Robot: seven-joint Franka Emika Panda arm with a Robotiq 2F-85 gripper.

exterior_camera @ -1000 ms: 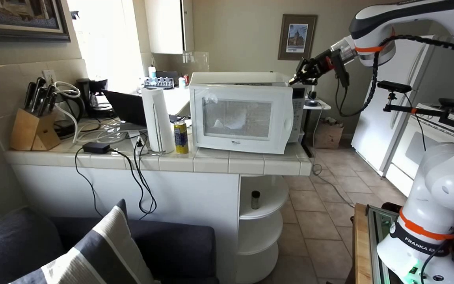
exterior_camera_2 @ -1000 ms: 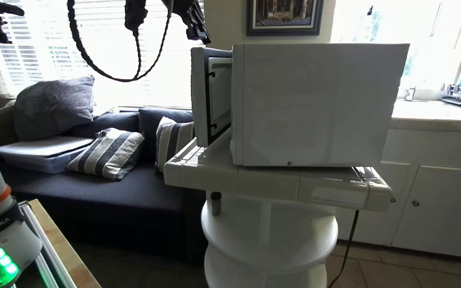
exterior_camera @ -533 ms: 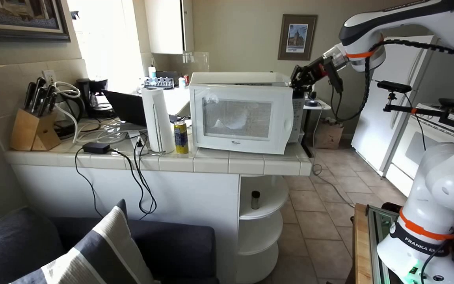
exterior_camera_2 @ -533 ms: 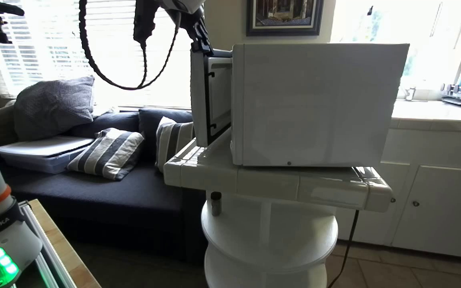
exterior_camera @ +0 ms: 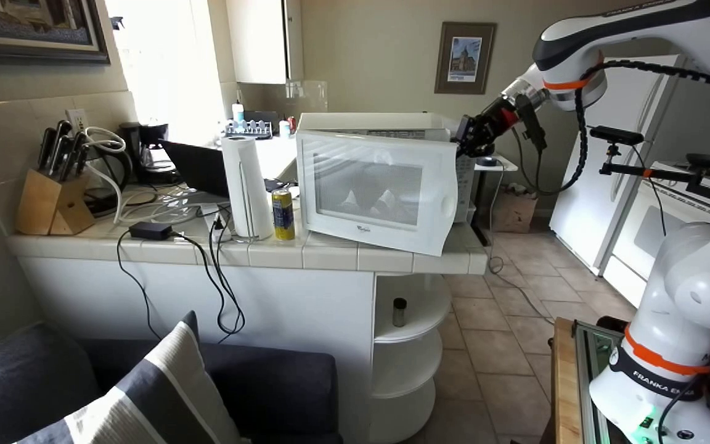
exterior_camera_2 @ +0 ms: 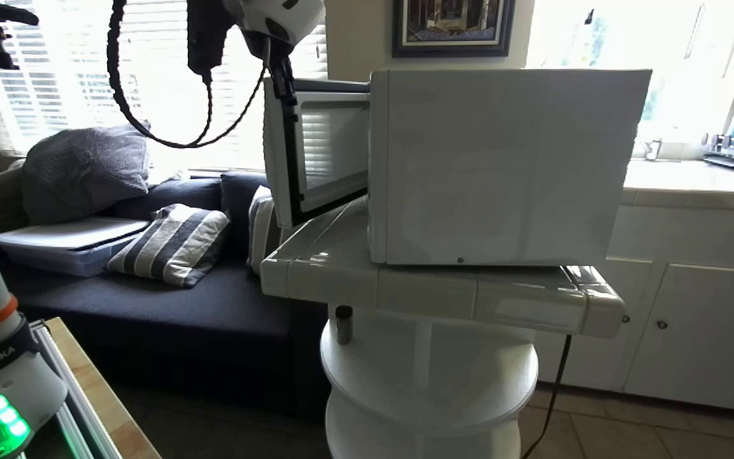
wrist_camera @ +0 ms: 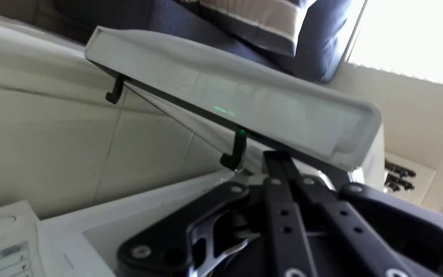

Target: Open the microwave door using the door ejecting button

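The white microwave point(exterior_camera_2: 507, 166) stands on the tiled counter; its top shows in an exterior view point(exterior_camera: 361, 122). Its door point(exterior_camera: 370, 191) is partly open, with a gap along its free edge. The door also shows in an exterior view point(exterior_camera_2: 278, 159) and the wrist view point(wrist_camera: 240, 96). My gripper point(exterior_camera: 461, 143) is at the door's upper free corner, on its inner side. In the wrist view the gripper's fingers point(wrist_camera: 277, 154) are together with nothing between them, at the door's inner edge, touching or almost. The control strip point(wrist_camera: 6, 250) shows a keypad; I cannot make out the ejecting button.
Two black latch hooks stick out of the door's inner edge. A paper towel roll point(exterior_camera: 247, 188) and a yellow can point(exterior_camera: 282, 214) stand beside the microwave. The counter edge point(exterior_camera: 386, 259) runs below the door. A sofa point(exterior_camera_2: 169, 319) is on the door side.
My gripper came down to the door's upper corner, went behind its free edge and moved toward the sofa side. The door has swung wider open.
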